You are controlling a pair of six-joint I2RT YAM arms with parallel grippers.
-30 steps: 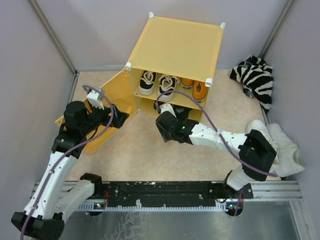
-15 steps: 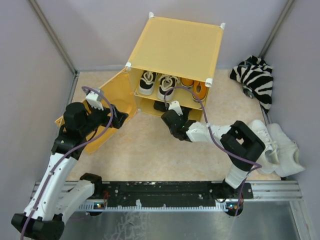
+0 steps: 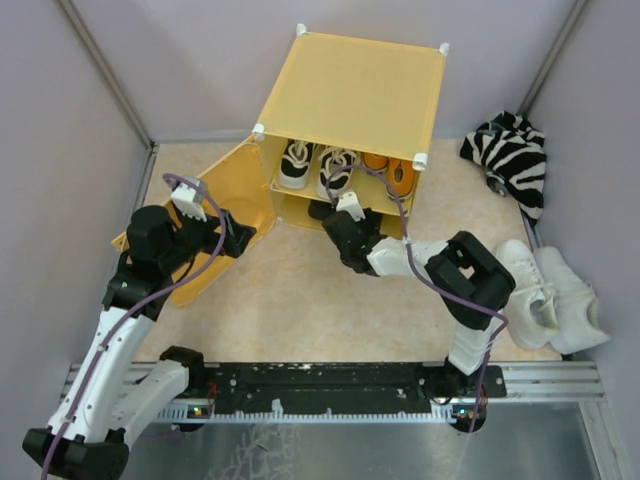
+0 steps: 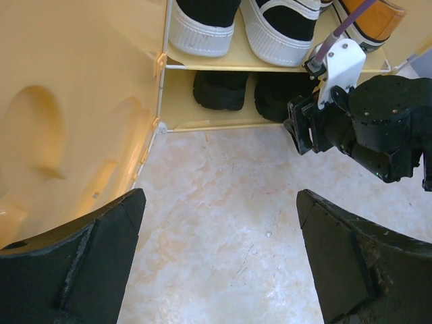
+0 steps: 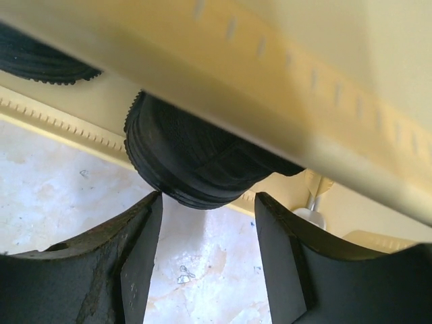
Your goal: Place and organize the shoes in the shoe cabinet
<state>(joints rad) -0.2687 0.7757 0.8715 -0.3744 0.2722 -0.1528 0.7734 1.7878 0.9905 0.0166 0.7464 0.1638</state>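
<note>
Wrist views, unlike overhead, reveal released left fingers (image 4: pixel 81 263) and right fingers (image 5: pixel 297 270) spread before a black shoe (image 5: pixel 196 162).

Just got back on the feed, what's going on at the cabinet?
The right gripper, fingers open, is at the shoe cabinet's lower compartment, just in front of a black shoe, not gripping it. The left gripper, open and empty, hovers beside the open door. The black-and-white pair and orange pair sit on the upper shelf. A white pair lies outside on the table.
</note>
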